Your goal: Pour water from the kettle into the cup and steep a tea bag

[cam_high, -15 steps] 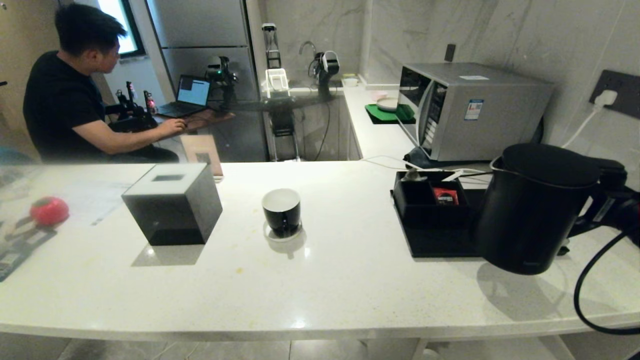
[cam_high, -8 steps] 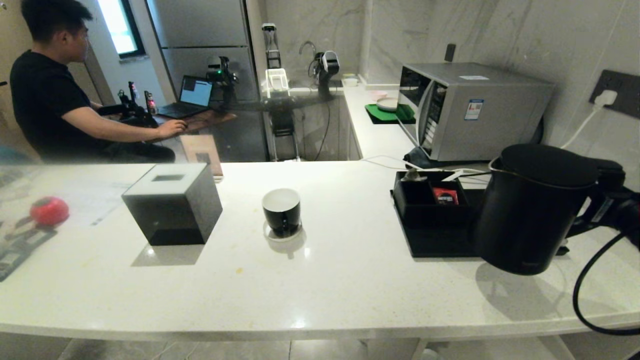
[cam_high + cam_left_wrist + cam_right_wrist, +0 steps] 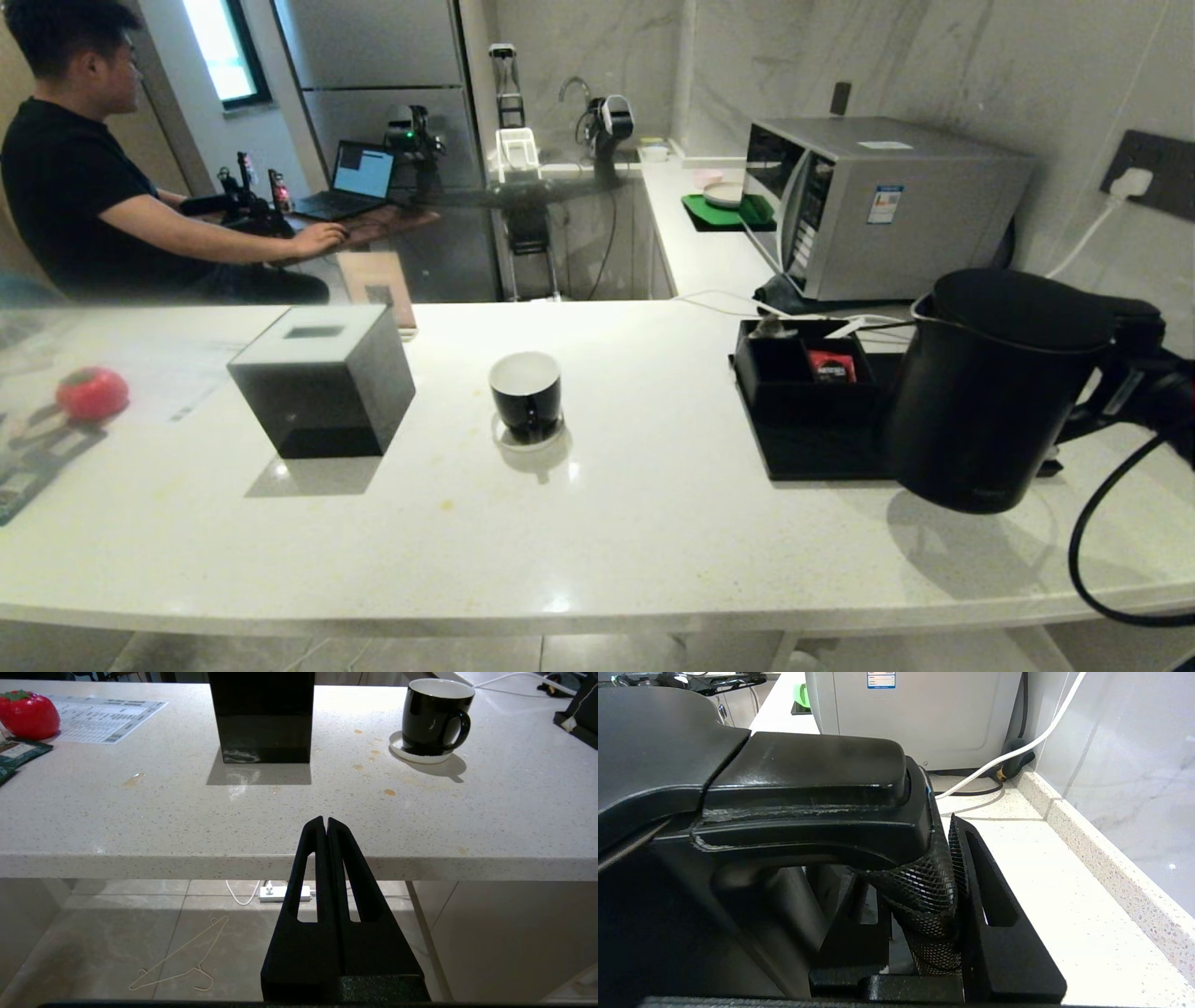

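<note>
The matte black kettle (image 3: 990, 392) hangs just above the counter at the right, casting a shadow below it. My right gripper (image 3: 1134, 373) is shut on its handle (image 3: 920, 891), which fills the gap between the jaws in the right wrist view. The glossy black cup (image 3: 526, 394) stands upright on a white saucer (image 3: 528, 439) mid-counter, well to the left of the kettle's spout. A red packet (image 3: 831, 366) lies in a compartment of the black tray (image 3: 803, 448). My left gripper (image 3: 325, 821) is shut and empty, parked before the counter's front edge, with the cup (image 3: 432, 716) far ahead.
A square black box (image 3: 322, 378) stands left of the cup, and a red tomato-shaped thing (image 3: 91, 393) lies further left. A microwave (image 3: 878, 201) and cables sit behind the tray. A black cable (image 3: 1088, 551) loops under my right arm. A person (image 3: 84, 187) sits at a laptop beyond the counter.
The person at the back has leaned away to the left. The kettle, the cup and both grippers have held still.
</note>
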Available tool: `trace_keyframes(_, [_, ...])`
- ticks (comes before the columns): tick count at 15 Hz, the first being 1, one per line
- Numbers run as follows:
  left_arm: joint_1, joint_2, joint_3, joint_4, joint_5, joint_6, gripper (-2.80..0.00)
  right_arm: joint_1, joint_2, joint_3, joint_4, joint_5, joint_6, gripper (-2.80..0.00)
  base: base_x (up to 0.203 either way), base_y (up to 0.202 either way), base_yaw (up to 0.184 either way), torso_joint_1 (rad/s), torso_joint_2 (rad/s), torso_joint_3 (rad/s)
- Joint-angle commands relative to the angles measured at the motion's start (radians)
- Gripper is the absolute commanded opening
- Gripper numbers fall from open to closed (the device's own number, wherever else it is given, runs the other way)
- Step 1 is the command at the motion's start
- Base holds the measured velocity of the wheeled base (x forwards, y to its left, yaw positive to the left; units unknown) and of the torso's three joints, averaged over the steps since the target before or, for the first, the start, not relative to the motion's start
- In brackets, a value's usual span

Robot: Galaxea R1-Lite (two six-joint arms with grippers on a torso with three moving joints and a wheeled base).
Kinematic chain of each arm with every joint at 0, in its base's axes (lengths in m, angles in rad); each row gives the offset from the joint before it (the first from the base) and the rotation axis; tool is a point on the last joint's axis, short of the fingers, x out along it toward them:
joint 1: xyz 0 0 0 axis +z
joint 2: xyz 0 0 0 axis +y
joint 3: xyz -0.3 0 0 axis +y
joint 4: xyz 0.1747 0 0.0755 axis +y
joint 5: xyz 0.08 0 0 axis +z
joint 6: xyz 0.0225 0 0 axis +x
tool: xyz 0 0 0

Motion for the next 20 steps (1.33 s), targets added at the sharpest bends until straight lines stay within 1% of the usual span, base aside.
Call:
trace_keyframes(1, [0.000,0.000,0.000,0.000,0.000,-0.006,-2.80,0.007,0.001,0.000,-0.007,0.000,0.000,-2.80,0.000,0.000,0.000,0.000,0.00,0.000])
trace_keyframes(5, [0.000,0.000,0.000,0.000,0.000,-0.007,-2.80,0.010,0.002,0.002,-0.007,0.000,-0.002,-2.80,-0.003,0.009,0.003,0.001,0.00,0.001])
trace_keyframes(7, [0.000,0.000,0.000,0.000,0.000,-0.007,-2.80,0.012,0.002,0.002,-0.007,-0.001,-0.002,-2.80,-0.002,0.112,0.009,0.000,0.00,0.004])
trace_keyframes(20, [0.000,0.000,0.000,0.000,0.005,-0.007,-2.80,0.015,-0.006,0.017,-0.013,-0.003,-0.003,-2.80,0.000,0.196,-0.002,0.002,0.00,0.001])
